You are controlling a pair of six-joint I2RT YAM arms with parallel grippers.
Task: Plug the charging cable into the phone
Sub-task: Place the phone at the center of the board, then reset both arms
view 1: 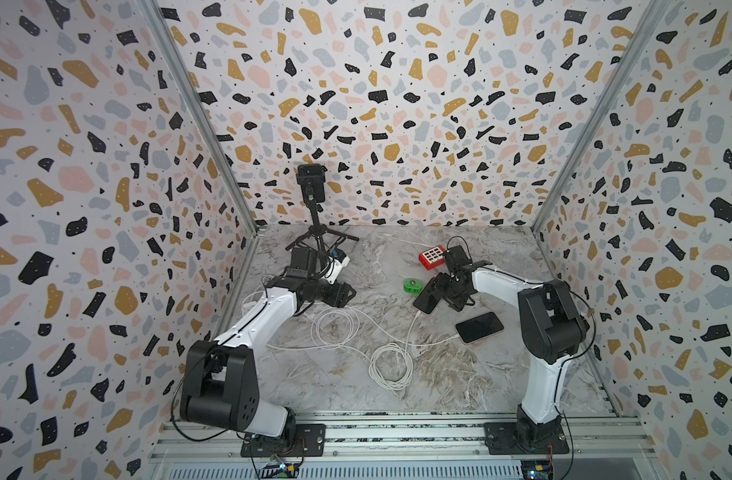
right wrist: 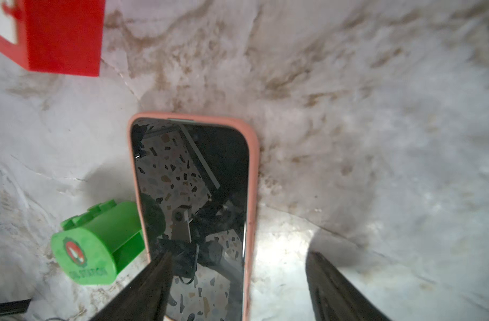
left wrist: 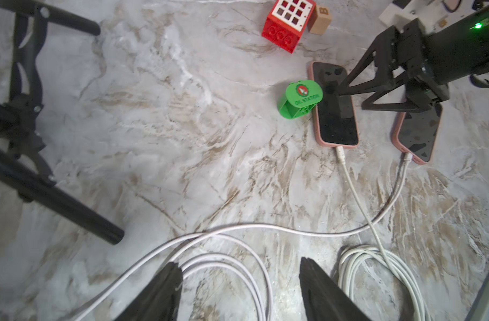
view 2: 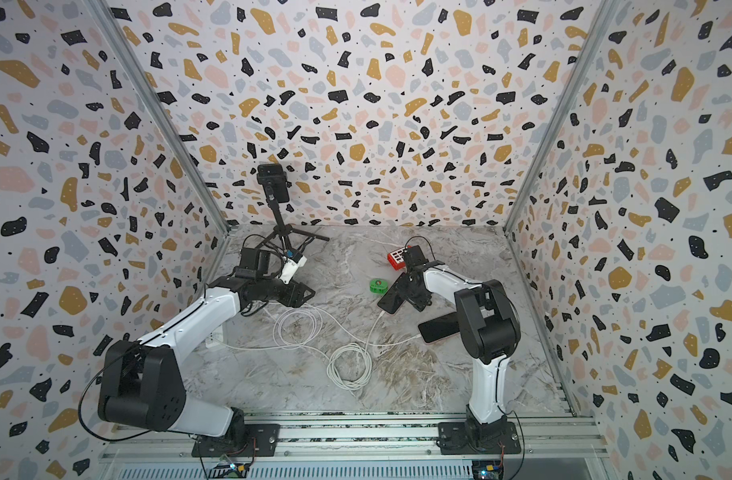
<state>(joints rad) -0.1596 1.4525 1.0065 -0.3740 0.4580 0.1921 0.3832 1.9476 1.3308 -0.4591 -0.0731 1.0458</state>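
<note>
Your right gripper (right wrist: pixel 239 255) stands wide open over the far phone (right wrist: pixel 193 180) and holds nothing. One finger (right wrist: pixel 151 283) lies across the dark screen, while the other is out past the pink case, over bare table (right wrist: pixel 376 111). You cannot tell whether that first finger touches the glass.

The far phone lies flat, screen up, with its long edge against the green block (left wrist: pixel 300 98); the red block (left wrist: pixel 286 22) sits a little beyond. In the left wrist view a white cable (left wrist: pixel 354 191) is seated in the phone's end port and runs back to a loose coil (left wrist: pixel 376 266).

The near phone (view 1: pixel 479 327) lies flat near your right arm's elbow, apart from the far one, and a second cable (left wrist: pixel 396 189) is in its port as well.

Your left gripper (left wrist: pixel 240 264) is open too — empty, hovering above the second cable's loops, near the tripod (view 1: pixel 318 232).
</note>
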